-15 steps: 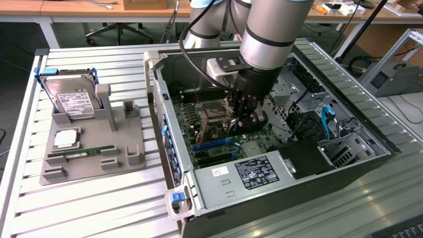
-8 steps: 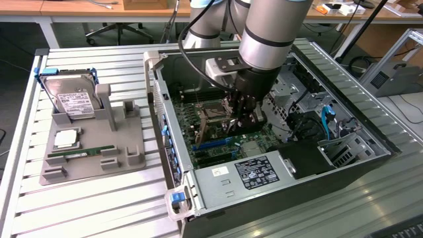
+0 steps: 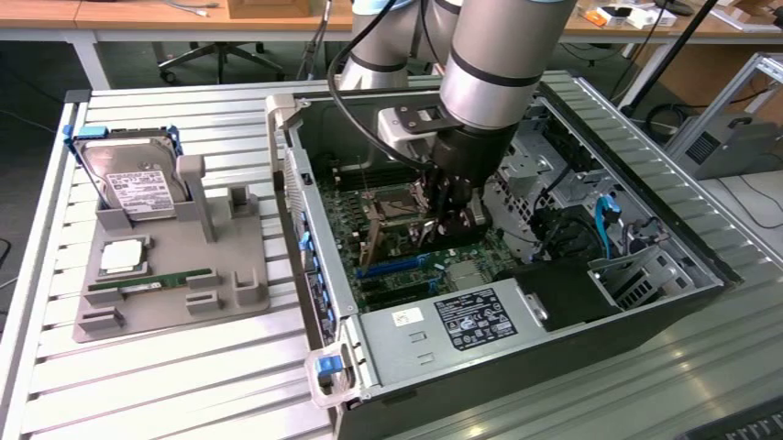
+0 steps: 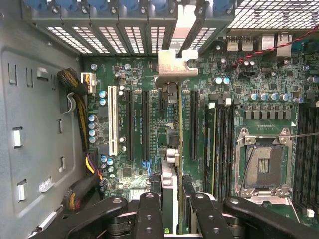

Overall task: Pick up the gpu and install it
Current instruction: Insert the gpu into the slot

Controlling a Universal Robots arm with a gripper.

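My pincer (image 4: 172,209) grips the gpu (image 4: 174,129) edge-on above the motherboard (image 4: 149,149) slots — any tilt and I'd jam its bracket.

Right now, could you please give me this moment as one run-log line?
gripper: shut on the thin dark gpu card | card: edge-on above green motherboard slots | place: inside open computer case | seated: cannot tell

gpu (image 4: 179,149): green board seen edge-on, silvery metal bracket
tool (image 4: 175,211): black fingers
arm (image 3: 496,64): silver-grey tube, black joint
motherboard (image 4: 149,79): green, with black slots and one white slot
computer case (image 3: 636,312): black shell, grey inner walls, blue clips
hard drive (image 3: 135,183): silver, white label
memory stick (image 3: 153,280): green
holder tray (image 3: 171,302): plain grey
table (image 3: 159,385): white slats
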